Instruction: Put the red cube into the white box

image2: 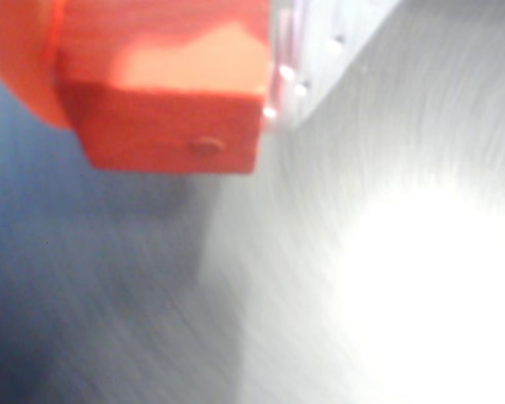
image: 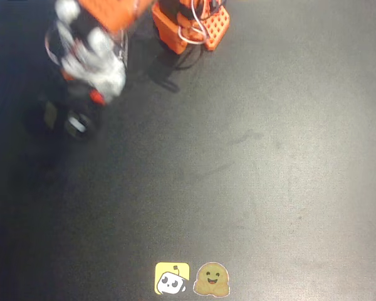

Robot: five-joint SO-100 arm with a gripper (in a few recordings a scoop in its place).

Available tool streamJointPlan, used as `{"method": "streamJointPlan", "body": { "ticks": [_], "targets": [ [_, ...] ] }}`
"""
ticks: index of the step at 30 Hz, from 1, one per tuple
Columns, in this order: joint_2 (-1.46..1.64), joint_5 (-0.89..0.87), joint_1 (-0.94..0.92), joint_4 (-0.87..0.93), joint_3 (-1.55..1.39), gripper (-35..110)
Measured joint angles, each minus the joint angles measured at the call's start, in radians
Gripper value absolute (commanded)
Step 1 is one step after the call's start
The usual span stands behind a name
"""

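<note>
While the arm (image: pixel 91 47) blurs across the upper left of the overhead view | gripper (image: pixel 81 113) too smeared there to tell its state | red cube (image2: pixel 172 93) fills wrist view's upper left, held in the gripper | dark table (image: pixel 250 163)

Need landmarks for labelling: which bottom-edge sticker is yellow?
The left sticker, a yellow square with a white face; the right sticker is a brown smiling blob.

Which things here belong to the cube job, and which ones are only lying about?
For the job: red cube, blurred, close to the wrist camera; robot arm.
Lying about: yellow sticker and brown sticker, side by side on the table.
</note>
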State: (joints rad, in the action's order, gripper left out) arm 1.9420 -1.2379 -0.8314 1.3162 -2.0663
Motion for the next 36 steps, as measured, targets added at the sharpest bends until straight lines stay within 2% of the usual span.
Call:
{"method": "streamJointPlan", "body": {
  "ticks": [4, 10, 16, 26, 29, 36],
  "targets": [
    [0.055, -0.150, -0.120, 0.181, 0.092, 0],
    [0.063, -0.287, -0.272, 0.368, 0.153, 0],
    [0.075, -0.313, -0.445, 0.396, 0.149, 0],
    [0.091, -0.307, -0.471, 0.399, 0.140, 0],
    [0.086, -0.310, -0.477, 0.399, 0.140, 16],
    [0.092, -0.310, -0.443, 0.399, 0.135, 20]
  ]
}}
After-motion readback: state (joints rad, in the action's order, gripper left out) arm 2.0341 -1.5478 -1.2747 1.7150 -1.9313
